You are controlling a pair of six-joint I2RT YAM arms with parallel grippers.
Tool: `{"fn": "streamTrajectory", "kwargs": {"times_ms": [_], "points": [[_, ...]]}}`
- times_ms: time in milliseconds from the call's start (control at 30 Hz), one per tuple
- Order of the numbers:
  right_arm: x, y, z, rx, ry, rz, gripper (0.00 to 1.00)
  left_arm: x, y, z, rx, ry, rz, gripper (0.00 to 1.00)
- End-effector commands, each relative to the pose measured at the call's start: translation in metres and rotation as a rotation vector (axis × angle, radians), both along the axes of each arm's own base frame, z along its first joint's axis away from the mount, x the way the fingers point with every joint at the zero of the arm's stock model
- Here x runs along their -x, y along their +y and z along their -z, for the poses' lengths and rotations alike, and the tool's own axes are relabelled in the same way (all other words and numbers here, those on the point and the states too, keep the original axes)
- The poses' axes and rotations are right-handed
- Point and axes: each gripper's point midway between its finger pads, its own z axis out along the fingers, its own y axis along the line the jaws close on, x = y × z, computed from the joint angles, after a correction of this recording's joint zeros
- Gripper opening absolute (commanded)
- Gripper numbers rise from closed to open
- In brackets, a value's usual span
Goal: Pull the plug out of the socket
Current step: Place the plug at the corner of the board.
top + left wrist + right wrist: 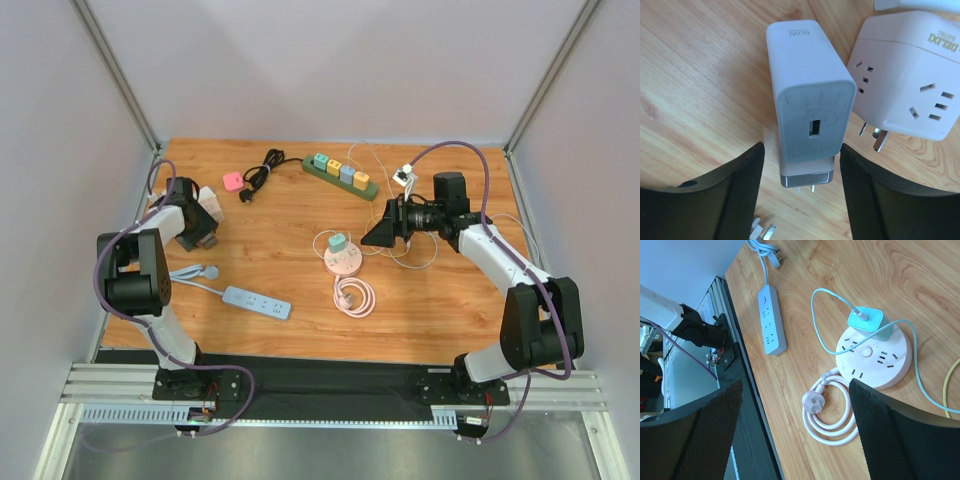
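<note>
Top view: the left gripper (195, 225) points down at the table's (450, 310) left edge, beside a white cube socket (212, 203). The charger cannot be made out from here. The right gripper (385, 232) hangs just right of a round socket (341, 262) that carries a teal plug (337, 242). A blue strip (257, 301) lies near the left arm. A green strip (340, 175) and a black cable (262, 170) lie at the far side.

Left wrist: the white charger (807, 100) lies on the wood between the parted fingers (740, 195). A strip of wood shows on its left, while the right finger sits at its edge. Its prongs (805, 189) are bare and it is unplugged. The cube socket (910, 70) stands just beside it on the right, apart from it.

Right wrist: the fingers (705, 440) are spread wide with nothing between them, above the wood. The round socket (875, 365) lies ahead with the teal plug (867, 322) seated in it. Its white cord (827, 412) is coiled alongside, and the blue strip (771, 320) lies beyond.
</note>
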Motion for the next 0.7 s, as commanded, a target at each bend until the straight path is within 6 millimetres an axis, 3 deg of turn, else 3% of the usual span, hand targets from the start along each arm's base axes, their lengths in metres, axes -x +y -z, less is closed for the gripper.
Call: {"fn": "streamTrajectory", "kwargs": {"times_ms": [0, 200, 300, 333, 500, 600, 667], "points": [[-0.005, 0.0, -0.011, 0.004, -0.058, -0.002, 0.88, -0.006, 0.01, -0.015, -0.032, -0.011, 0.021, 0.69], [-0.005, 0.0, -0.008, 0.01, -0.054, -0.004, 0.88, -0.007, 0.008, -0.039, -0.049, -0.062, 0.096, 0.79], [-0.004, -0.001, -0.007, 0.019, -0.059, -0.012, 0.88, -0.007, -0.004, -0.058, -0.019, -0.133, 0.17, 0.81], [-0.004, -0.001, -0.007, 0.024, -0.072, -0.017, 0.88, -0.011, -0.006, -0.074, -0.025, -0.19, 0.182, 0.81], [0.0, 0.002, -0.003, 0.082, -0.116, -0.053, 0.88, -0.001, -0.035, -0.112, 0.048, -0.341, 0.329, 0.88], [0.004, 0.005, 0.003, 0.134, -0.161, -0.088, 0.88, 0.013, -0.051, -0.149, 0.049, -0.457, 0.436, 0.97], [0.005, 0.008, 0.01, 0.185, -0.206, -0.112, 0.88, 0.024, -0.061, -0.159, 0.051, -0.492, 0.515, 0.99]]}}
